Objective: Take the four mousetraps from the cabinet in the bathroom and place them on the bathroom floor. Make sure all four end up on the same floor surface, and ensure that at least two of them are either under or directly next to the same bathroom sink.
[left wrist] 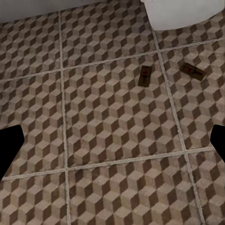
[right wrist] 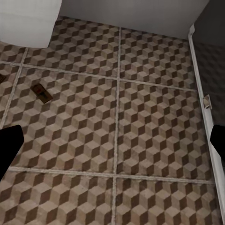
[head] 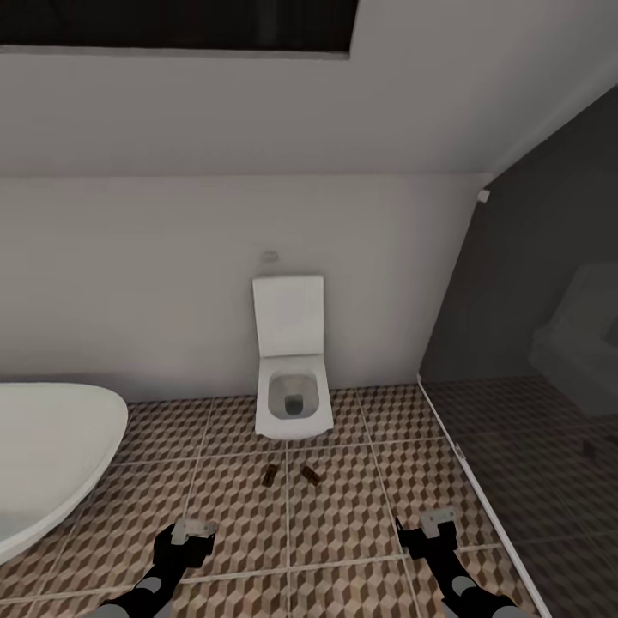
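Domestic bathroom, identified by a wall-hung white toilet (head: 292, 365), a curved white bathtub (head: 47, 455), and cube-patterned floor tiles (head: 343, 524).

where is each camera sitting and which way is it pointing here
Head view: on the robot's head, facing forward and down at the toilet, bathtub and bathroom floor; left gripper and right gripper show low in the picture.
Left wrist view: near the left gripper, looking down at the tiles; dark fingertips at both edges.
Right wrist view: near the right gripper, looking down at tiles beside the shower threshold; dark fingertips at the edges.
Shared: two mousetraps on the floor before the toilet appear in the head and left wrist views.
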Robot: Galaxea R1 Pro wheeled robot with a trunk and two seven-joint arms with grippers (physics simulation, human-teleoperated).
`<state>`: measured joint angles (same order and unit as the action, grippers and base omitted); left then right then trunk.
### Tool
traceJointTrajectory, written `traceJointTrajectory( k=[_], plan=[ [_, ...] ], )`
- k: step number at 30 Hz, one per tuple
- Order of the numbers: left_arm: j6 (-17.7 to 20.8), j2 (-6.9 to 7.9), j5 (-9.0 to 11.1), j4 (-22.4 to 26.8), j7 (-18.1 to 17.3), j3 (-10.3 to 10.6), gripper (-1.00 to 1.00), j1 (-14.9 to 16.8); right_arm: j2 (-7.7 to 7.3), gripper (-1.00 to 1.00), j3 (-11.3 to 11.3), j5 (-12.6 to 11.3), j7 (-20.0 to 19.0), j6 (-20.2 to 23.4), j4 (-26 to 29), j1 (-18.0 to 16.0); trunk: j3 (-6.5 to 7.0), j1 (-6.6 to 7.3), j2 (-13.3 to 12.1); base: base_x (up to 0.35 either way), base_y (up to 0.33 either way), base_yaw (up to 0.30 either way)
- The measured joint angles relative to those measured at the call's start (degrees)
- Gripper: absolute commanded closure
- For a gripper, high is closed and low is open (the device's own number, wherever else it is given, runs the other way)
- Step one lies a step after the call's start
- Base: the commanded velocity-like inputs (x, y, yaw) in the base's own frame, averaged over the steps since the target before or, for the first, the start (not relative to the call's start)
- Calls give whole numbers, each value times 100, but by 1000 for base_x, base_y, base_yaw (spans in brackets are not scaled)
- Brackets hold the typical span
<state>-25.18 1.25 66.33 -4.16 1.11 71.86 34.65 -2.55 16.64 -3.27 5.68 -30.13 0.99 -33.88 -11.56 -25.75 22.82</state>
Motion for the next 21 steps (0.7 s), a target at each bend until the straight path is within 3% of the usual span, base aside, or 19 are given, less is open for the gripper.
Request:
traceJointTrajectory(
  k=[21],
  plan=[
    [0,-6,0,0,0,0,-100,-6,0,-100,0,0,0,4,1,4,197,0,0,0,0,0]
  ],
)
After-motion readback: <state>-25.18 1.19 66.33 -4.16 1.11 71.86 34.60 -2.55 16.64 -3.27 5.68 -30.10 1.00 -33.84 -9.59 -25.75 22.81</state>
